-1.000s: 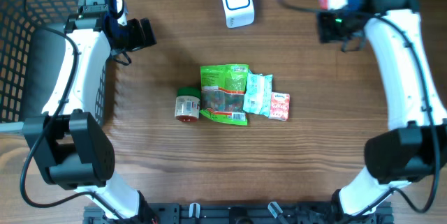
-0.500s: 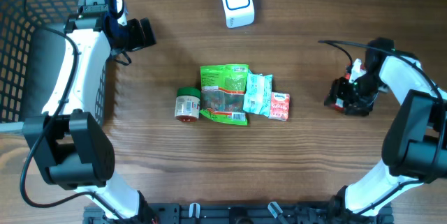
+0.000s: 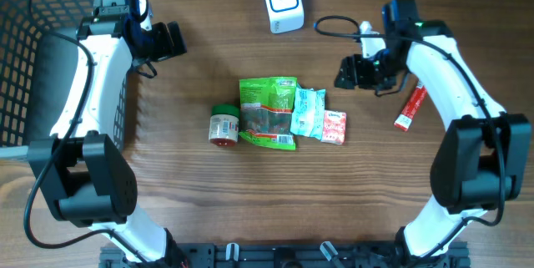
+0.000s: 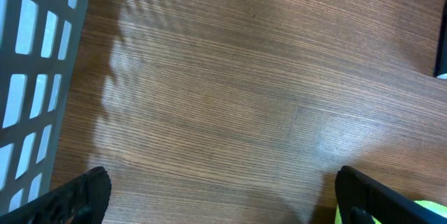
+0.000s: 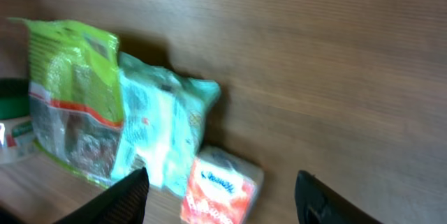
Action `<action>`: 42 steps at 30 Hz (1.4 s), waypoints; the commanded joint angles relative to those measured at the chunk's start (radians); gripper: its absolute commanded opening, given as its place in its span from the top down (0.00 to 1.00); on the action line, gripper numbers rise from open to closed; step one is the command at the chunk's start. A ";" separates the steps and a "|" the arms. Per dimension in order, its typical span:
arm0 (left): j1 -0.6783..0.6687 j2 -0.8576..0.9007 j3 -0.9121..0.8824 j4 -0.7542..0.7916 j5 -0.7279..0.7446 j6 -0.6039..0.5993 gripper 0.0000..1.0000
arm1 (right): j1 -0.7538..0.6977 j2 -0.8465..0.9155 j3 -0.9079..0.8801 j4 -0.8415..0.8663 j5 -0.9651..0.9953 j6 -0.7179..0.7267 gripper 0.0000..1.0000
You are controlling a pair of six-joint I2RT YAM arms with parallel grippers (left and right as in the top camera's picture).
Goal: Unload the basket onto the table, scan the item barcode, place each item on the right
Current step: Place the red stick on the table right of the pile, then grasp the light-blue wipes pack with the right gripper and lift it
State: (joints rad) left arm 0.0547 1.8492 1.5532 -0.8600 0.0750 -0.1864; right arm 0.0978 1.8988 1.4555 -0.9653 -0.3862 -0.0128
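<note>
The white scanner [image 3: 283, 2] with a blue face stands at the back centre. A pile lies mid-table: a green-lidded jar [image 3: 224, 124], a green bag [image 3: 268, 113], a teal packet [image 3: 309, 112] and a red tissue pack [image 3: 334, 126]. A red stick-shaped packet [image 3: 410, 108] lies alone to the right. My right gripper [image 3: 350, 72] hangs open and empty just right of and behind the pile. In the right wrist view its fingers [image 5: 129, 196] frame the tissue pack [image 5: 220, 189] below. My left gripper [image 3: 171, 40] is open and empty at the back left.
A dark mesh basket [image 3: 17, 51] stands off the table's left side, and its wall [image 4: 35, 77] shows in the left wrist view. The right arm's cable [image 3: 334, 24] loops between the scanner and the right gripper.
The right arm came down from the back right with the red stick packet, opened and left it on the table, then moved up and left toward the pile. The left arm stayed still.
</note>
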 commanded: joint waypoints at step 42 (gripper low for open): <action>0.003 -0.015 0.010 0.000 -0.006 -0.009 0.00 | -0.075 -0.335 -0.253 -0.063 -0.339 -0.102 0.96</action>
State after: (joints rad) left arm 0.0544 1.8492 1.5532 -0.8600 0.0750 -0.1864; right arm 0.0189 1.5780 1.2022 -1.0294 -0.7238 -0.1104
